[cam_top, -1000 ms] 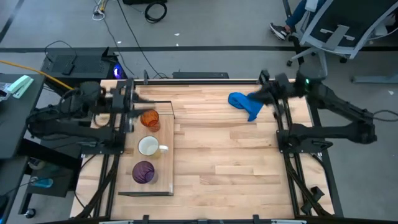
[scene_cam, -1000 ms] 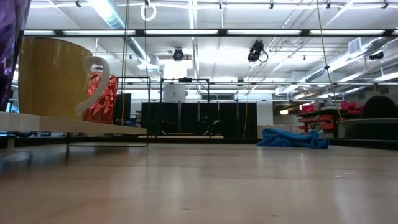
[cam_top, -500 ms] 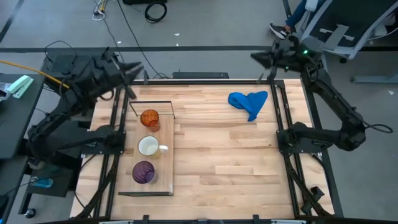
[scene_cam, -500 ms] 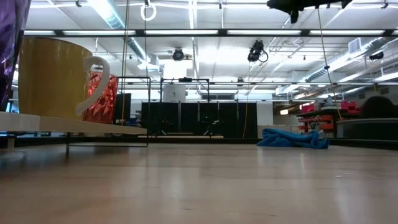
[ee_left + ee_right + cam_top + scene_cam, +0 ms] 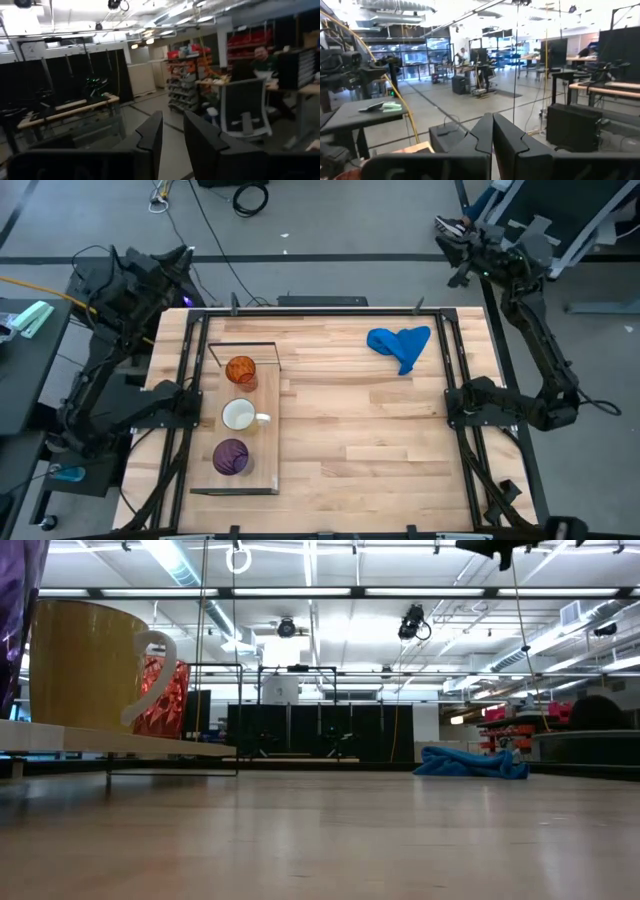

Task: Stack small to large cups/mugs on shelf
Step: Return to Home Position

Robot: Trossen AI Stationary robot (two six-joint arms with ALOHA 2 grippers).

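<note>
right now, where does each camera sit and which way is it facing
High view: above the table, straight down on the shelf, white mug, the left arm and right arm.
Low view: tabletop height, level across into the room; only an arm tip at the top.
Left wrist view: on the left arm, facing the room past the left hand.
Right wrist view: likewise, past the shut right hand.
High and low share the mug and blue cloth.

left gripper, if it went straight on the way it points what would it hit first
Nothing close: the left gripper points out into the room over bare floor; the storage racks far back seem first, though depth is unclear.
</note>
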